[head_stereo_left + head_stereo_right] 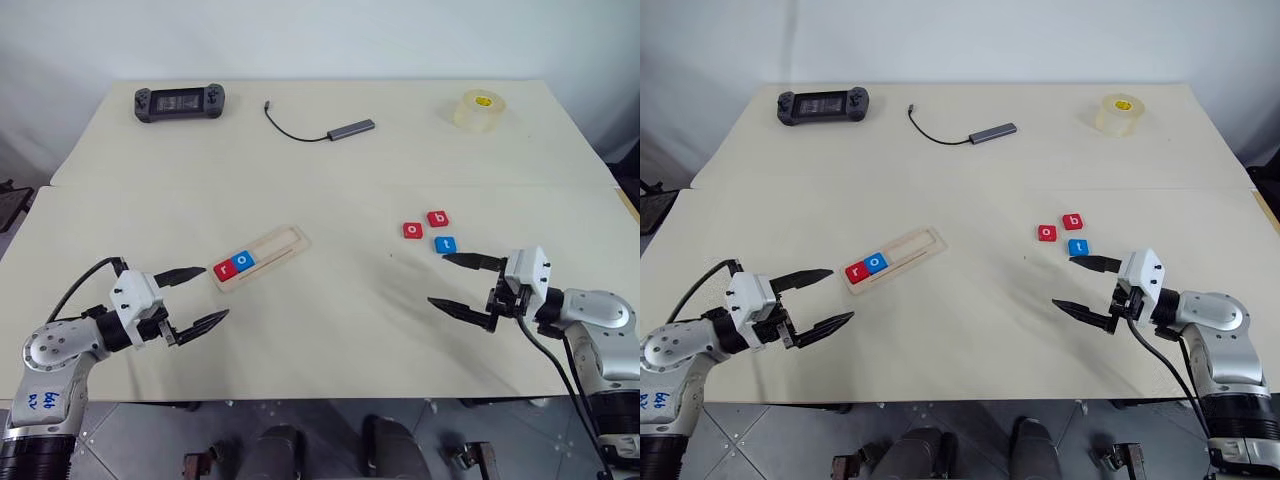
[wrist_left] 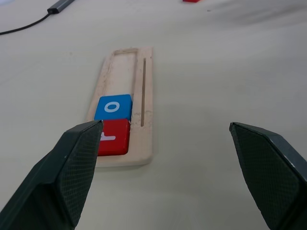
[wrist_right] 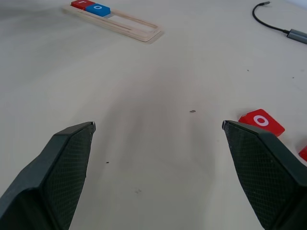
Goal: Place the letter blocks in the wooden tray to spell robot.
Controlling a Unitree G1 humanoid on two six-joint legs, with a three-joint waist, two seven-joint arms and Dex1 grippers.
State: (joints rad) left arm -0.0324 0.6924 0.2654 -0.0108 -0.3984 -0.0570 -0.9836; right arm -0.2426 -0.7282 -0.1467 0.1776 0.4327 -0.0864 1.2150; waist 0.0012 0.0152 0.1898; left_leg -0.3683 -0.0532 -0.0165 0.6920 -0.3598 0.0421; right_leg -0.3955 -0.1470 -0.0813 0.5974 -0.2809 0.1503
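My left tool hangs just off the near-left end of the tray, fingers spread wide and holding nothing. My right tool is also wide open and empty, low over the counter just near of the three loose blocks.

The tray lies left of centre, slanting away to the right. Its near-left end holds the red r and the blue o, touching each other; the rest of the groove is bare. To the right sit the blue t, then the red o and red b, close together.

Risks, as I judge them: the b is farthest, so reaching over could knock the t or o aside; taking the o first would break the spelling; a nudge could slide the light tray.

Open counter lies between tray and blocks. A hub, a controller and tape sit well beyond.
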